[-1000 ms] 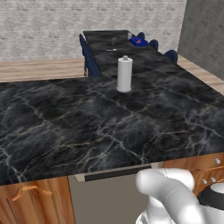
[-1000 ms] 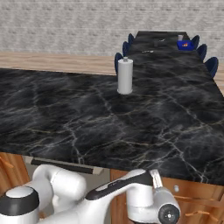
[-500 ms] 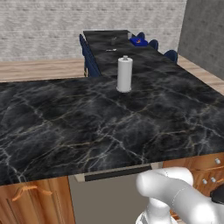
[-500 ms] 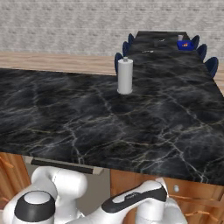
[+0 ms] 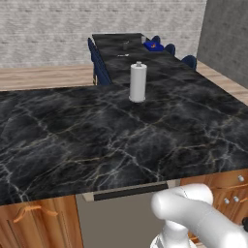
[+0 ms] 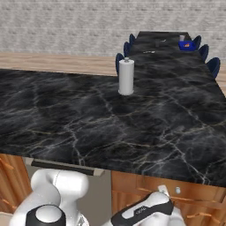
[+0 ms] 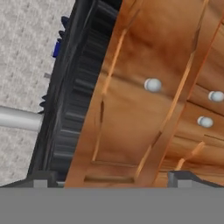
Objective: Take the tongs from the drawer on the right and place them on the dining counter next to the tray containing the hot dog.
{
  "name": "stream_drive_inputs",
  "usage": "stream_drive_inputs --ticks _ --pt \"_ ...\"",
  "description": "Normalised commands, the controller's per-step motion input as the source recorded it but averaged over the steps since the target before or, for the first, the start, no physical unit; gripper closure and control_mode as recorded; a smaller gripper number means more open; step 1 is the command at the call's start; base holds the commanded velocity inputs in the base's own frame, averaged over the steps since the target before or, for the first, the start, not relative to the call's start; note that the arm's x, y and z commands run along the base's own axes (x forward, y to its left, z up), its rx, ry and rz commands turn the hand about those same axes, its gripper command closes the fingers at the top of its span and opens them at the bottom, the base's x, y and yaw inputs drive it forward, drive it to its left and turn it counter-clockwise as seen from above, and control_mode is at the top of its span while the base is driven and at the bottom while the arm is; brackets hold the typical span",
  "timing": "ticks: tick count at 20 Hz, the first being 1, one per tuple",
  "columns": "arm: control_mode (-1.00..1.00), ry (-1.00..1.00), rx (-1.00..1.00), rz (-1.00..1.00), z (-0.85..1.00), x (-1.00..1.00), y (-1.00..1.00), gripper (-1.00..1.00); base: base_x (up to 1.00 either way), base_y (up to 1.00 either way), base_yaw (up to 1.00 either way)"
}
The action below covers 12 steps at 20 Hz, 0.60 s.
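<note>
In the hand view my gripper (image 7: 111, 179) is open, with nothing between its fingertips (image 7: 41, 179). It faces orange-brown wooden cabinet fronts with pale round knobs (image 7: 152, 85) from close up. The drawer (image 6: 145, 185) under the counter's right part is shut, and the tongs are hidden. Far back stands the dining counter (image 5: 118, 46) (image 6: 163, 46). On it lies the small blue tray (image 5: 153, 46) (image 6: 187, 45) with the orange-red hot dog (image 6: 189, 43). My arm (image 6: 143, 212) hangs low in front of the cabinets.
A broad black marble counter (image 5: 97, 135) (image 6: 88, 114) lies between me and the dining counter. A white paper towel roll (image 5: 137, 81) (image 6: 126, 76) stands on it. Dark blue chairs (image 5: 99, 68) (image 6: 211, 66) line the dining counter. A wooden door with a curved orange handle (image 5: 31, 210) is at the lower left.
The arm has sunk lower in front of the cabinets, and the hand has dropped toward the bottom of the right base view. The jaws stay open.
</note>
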Motion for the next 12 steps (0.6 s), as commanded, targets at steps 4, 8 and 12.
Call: stream_drive_inputs --ticks 4,8,12 --pt "-1.00 -0.01 0.04 0.00 -0.17 0.14 -0.15 -1.00 0.00 0.00 0.00" --pt "-1.00 -0.01 0.04 0.00 -0.17 0.19 -0.15 -1.00 0.00 0.00 0.00" --pt "-1.00 -0.02 0.04 0.00 -0.15 0.20 -0.08 -1.00 0.00 0.00 0.00"
